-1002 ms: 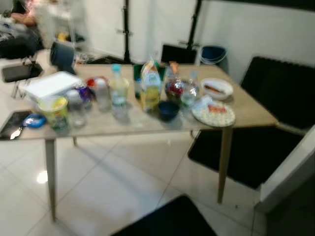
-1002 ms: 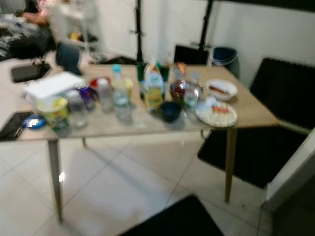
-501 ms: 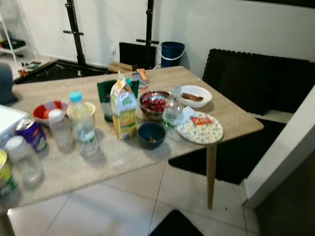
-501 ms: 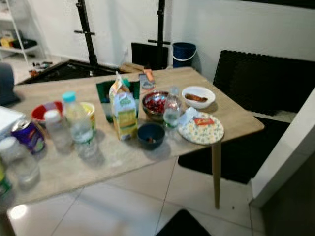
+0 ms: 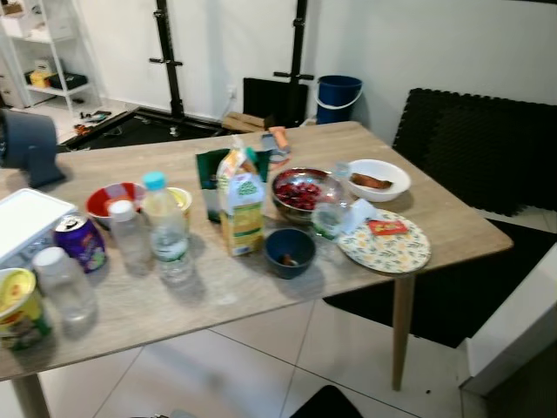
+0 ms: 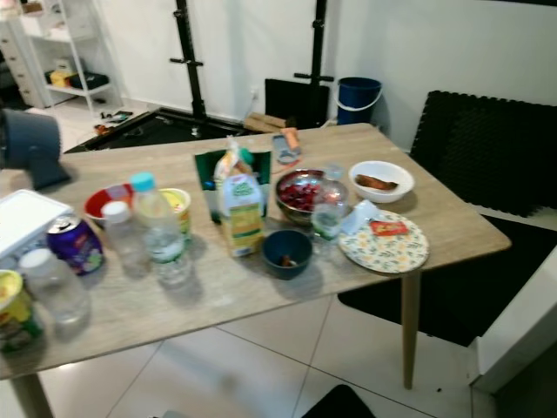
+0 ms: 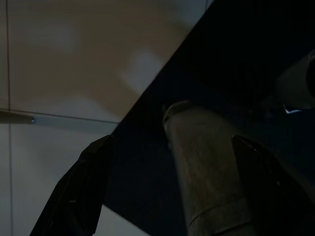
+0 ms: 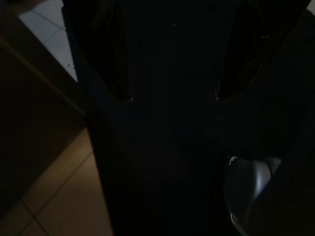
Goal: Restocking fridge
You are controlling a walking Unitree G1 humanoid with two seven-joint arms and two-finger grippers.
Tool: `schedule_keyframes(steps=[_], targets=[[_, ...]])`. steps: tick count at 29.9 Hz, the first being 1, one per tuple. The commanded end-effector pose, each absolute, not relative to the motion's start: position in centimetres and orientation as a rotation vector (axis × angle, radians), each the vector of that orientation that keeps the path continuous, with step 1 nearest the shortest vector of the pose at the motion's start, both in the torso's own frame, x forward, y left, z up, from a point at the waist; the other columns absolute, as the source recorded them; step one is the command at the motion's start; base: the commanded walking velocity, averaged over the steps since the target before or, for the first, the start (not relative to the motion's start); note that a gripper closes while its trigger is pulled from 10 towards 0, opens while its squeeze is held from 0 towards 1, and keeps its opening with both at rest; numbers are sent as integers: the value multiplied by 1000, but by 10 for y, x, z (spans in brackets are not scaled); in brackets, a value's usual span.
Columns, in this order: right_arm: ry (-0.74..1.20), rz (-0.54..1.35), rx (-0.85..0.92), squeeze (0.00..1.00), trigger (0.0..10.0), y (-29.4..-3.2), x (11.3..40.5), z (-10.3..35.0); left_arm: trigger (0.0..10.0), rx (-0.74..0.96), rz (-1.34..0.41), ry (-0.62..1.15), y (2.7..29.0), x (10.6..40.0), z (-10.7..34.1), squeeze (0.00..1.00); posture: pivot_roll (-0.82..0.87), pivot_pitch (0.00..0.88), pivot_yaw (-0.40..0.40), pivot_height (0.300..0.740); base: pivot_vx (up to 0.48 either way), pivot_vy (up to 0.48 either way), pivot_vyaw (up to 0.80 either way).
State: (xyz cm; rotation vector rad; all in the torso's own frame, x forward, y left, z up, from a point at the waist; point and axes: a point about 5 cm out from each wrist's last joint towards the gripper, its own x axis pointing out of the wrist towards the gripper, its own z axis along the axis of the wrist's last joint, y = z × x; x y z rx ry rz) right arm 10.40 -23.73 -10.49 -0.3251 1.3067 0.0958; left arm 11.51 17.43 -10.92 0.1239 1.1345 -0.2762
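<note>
Where it stands upright, yellow-green juice carton [image 5: 242,212], both pincers seemingly spread, idle, dim views

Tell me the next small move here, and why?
Probably step closer to the table. Both arms hang idle over the floor, left gripper and right gripper open and empty, while the juice carton and water bottle stand beyond their reach.

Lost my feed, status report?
Both pincers open, hanging idle over the floor. Juice carton upright on table, untouched. Blue bowl and bottles crowd it.
</note>
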Motion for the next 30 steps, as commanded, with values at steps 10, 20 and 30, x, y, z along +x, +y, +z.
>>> schedule_keyframes(steps=[10, 20, 30], targets=[[1298, 98, -334, 0, 10000, -239, 106, -104, 10000, 109, -290, 1208, 172, 97, -115, 0, -55, 0, -3, 740, 0, 0, 0], [1291, 95, -327, 0, 10000, -239, 107, -104, 10000, 107, -307, 1200, 170, 99, -114, 0, -58, 0, -3, 740, 0, 0, 0], [1285, 93, -323, 0, 10000, -239, 108, -103, 10000, 134, -295, 1191, 170, 102, -114, 0, -63, 0, -7, 740, 0, -350, 0]])
